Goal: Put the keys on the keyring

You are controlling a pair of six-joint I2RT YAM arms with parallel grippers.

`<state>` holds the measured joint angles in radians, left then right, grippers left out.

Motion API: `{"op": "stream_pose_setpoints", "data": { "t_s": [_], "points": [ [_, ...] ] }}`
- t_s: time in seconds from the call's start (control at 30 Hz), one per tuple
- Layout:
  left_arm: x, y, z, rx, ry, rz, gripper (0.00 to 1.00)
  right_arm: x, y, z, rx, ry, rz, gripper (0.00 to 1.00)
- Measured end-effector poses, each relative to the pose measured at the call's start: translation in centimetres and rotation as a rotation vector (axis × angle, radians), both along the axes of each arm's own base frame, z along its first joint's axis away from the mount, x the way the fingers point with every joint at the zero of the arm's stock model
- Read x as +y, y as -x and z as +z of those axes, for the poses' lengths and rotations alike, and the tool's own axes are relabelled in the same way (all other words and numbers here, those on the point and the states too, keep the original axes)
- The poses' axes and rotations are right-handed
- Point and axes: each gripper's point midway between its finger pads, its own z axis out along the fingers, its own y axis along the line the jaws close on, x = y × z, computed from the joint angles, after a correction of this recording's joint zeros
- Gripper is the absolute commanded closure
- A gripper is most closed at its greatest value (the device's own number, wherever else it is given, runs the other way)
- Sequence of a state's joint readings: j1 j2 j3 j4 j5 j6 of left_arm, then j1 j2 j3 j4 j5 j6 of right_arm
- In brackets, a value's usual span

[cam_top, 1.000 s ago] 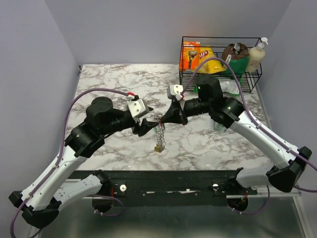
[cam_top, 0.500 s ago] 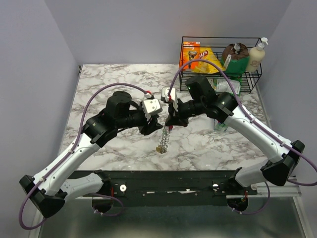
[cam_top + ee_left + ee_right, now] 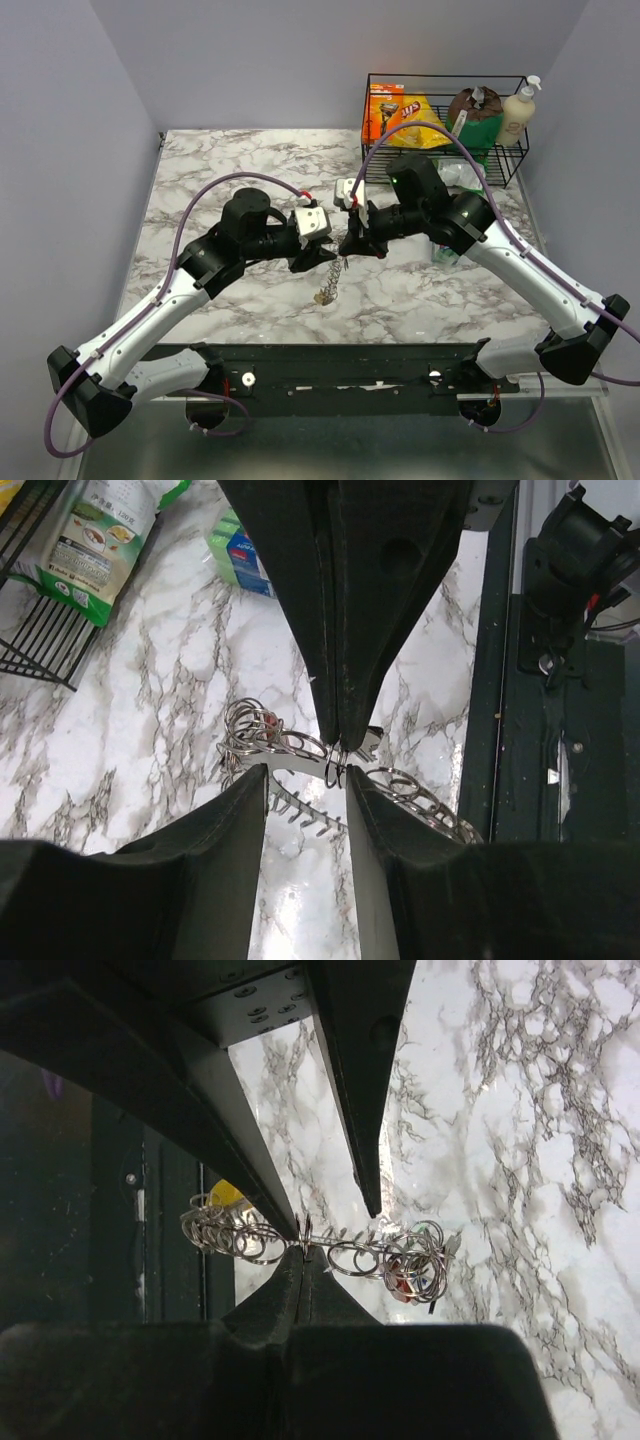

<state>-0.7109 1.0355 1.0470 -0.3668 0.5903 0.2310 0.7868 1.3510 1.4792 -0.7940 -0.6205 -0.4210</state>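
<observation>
The keyring [image 3: 329, 278] hangs in the air between my two grippers over the middle of the table, with its yellow-gold piece [image 3: 321, 297] lowest. My right gripper [image 3: 303, 1252] is shut on the ring's wire [image 3: 345, 1252]. The keys [image 3: 408, 1272], one with a red head, bunch in small rings at one end, and the yellow piece [image 3: 226, 1194] is at the other. My left gripper [image 3: 305, 780] is open. The toothed wire [image 3: 300, 815] crosses the gap just beyond its tips, and whether they touch it I cannot tell. The right fingers [image 3: 345, 630] come down from above it. The key bunch [image 3: 262, 723] hangs to the left.
A black wire basket [image 3: 515, 165] at the back right holds a chips bag [image 3: 415, 118], a razor pack [image 3: 382, 112] and a soap bottle [image 3: 516, 112]. A small green and blue box [image 3: 240, 555] lies on the marble near the right arm. The dark front rail [image 3: 540, 730] runs along the near edge.
My left gripper has moved right and closed in on the right gripper's tips. The right gripper keeps its hold, and the hanging ring has shifted slightly right with it.
</observation>
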Motion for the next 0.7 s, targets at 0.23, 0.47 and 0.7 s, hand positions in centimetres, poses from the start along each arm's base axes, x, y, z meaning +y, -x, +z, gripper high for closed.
{"op": "stream_pose_setpoints", "data": {
  "t_s": [0.23, 0.47, 0.7],
  "points": [
    [-0.43, 0.28, -0.25, -0.001, 0.022, -0.028, 0.73, 0.01, -0.02, -0.12, -0.004, -0.002, 0.002, 0.99],
    [-0.60, 0.29, 0.10, -0.006, 0.036, -0.034, 0.92, 0.08, -0.10, 0.02, -0.013, -0.008, 0.004, 0.99],
    [-0.64, 0.42, 0.12, -0.002, 0.038, -0.040, 1.00, 0.08, -0.20, 0.05, -0.028, -0.012, 0.008, 0.99]
  ]
}}
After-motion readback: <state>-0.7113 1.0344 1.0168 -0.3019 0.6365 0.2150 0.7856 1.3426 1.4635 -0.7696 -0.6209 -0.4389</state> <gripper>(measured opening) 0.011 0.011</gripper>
